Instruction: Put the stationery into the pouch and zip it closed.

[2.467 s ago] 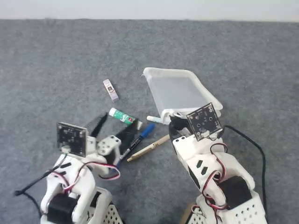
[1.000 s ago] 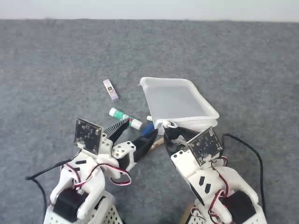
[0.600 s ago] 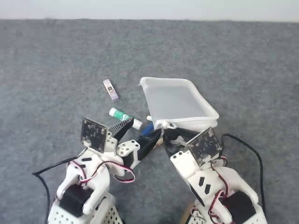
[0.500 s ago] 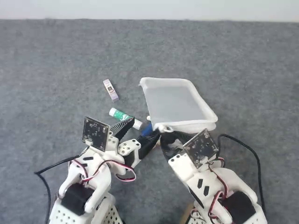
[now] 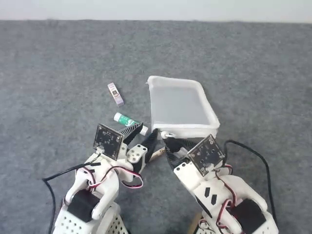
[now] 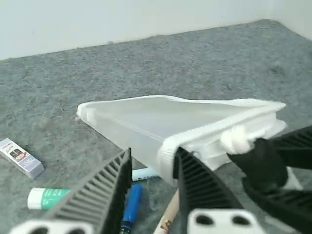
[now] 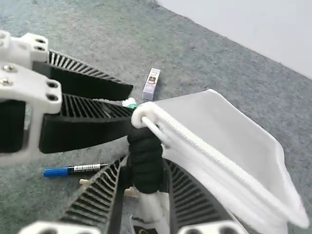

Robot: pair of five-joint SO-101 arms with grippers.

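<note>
The translucent white pouch [image 5: 178, 105] lies mid-table, its near edge raised. My right gripper [image 5: 168, 141] is shut on the black-wrapped zipper pull [image 7: 145, 156] at that edge. My left gripper [image 6: 152, 153] stands open with the pouch's near corner [image 6: 168, 148] between its fingers. A blue pen [image 6: 130, 204], a white pen [image 6: 144, 173] and a wooden pencil [image 6: 168, 219] lie on the carpet under the left gripper. A green glue stick [image 5: 127, 120] and a small eraser box [image 5: 115, 94] lie to the left of the pouch [image 7: 229, 141].
Grey carpet [image 5: 58, 68] covers the table and runs to a pale wall at the back. A black cable [image 5: 261, 158] loops beside the right arm's base. Both arm bases stand apart at the near edge.
The left arm has swung right and forward, so its open fingers now straddle the pouch's near corner and cover the pens. The right gripper drew the pouch's edge back and left.
</note>
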